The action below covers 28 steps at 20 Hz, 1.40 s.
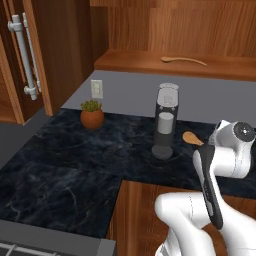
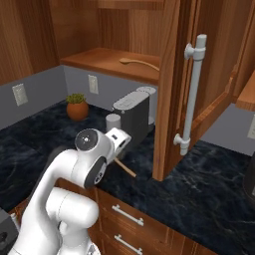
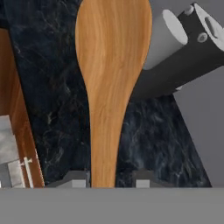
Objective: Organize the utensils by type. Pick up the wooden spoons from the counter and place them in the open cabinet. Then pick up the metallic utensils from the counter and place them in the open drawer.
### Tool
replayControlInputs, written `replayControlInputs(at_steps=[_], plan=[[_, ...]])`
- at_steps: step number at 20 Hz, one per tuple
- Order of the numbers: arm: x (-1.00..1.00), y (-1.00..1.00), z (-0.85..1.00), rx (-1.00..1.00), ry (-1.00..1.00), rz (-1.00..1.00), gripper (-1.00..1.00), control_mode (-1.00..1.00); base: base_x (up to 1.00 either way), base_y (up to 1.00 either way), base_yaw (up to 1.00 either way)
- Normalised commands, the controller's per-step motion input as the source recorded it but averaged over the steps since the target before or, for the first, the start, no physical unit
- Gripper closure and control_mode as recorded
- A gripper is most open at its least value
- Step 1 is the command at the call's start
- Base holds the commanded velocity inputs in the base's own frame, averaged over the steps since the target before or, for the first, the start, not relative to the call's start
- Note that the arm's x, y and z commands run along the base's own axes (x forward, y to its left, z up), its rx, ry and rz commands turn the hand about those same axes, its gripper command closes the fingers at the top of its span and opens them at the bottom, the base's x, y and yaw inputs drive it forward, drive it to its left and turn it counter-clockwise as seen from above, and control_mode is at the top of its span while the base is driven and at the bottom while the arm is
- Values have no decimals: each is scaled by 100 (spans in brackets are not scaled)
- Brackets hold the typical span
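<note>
From the left base view, my arm rises at five o'clock and bends toward the black marble counter [image 1: 65,170]. The oval bowl of a wooden spoon [image 1: 191,138] pokes out just above my wrist, beside the dark coffee machine [image 1: 165,122]. A second wooden spoon [image 1: 183,60] lies on the cabinet shelf [image 1: 150,62] at one o'clock. A small potted plant [image 1: 92,114] sits at ten o'clock near a wall outlet [image 1: 96,89].

From the right base view, my hand is at centre, low over the counter, and the spoon's handle slants out from under it toward four o'clock. The shelf spoon lies at twelve o'clock. The cabinet door [image 2: 191,84] with its silver bar handle [image 2: 191,94] stands open at two o'clock.

From the hand view, the gripper [image 3: 107,181] sits at six o'clock with its fingers [image 3: 74,180] narrow on the spoon's handle, one tip on each side. The bowl reaches up to twelve o'clock, the coffee machine lies at two o'clock.
</note>
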Motion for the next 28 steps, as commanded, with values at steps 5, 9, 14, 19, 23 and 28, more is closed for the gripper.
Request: replayControlInputs(at_steps=[5, 9, 14, 19, 23, 28], plan=[[2, -1, 53, -26, -14, 0, 100, -100, 0, 0, 0], [12, 0, 50, -23, -6, 0, 100, -100, 0, 0, 0], [5, -3, 51, -9, -13, 0, 100, -100, 0, 0, 0], [9, -1, 73, -8, 2, 0, 100, -100, 0, 0, 0], [11, 0, 80, -8, 0, 0, 100, -100, 0, 0, 0], [22, -13, 77, -6, 9, 0, 100, -100, 0, 0, 0]])
